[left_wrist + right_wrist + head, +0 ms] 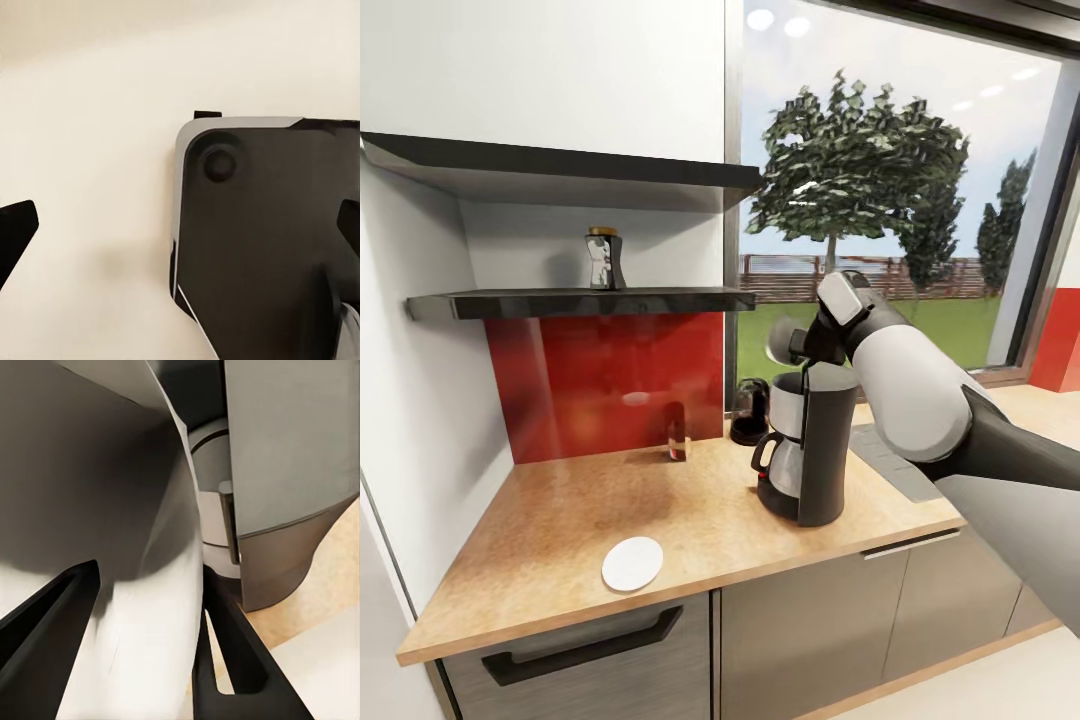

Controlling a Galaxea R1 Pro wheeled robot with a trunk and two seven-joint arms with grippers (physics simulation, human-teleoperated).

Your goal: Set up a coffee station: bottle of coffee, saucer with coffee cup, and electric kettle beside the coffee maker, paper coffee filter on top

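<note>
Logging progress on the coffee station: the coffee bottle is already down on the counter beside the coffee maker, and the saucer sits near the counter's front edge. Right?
Not quite. In the head view the coffee bottle stands on the kitchen shelf, not on the counter beside the coffee maker. The saucer does sit near the front edge.

The coffee maker stands upright near the counter's right end. The saucer lies flat by the front edge — the coffee bottle stands on the shelf.
</note>
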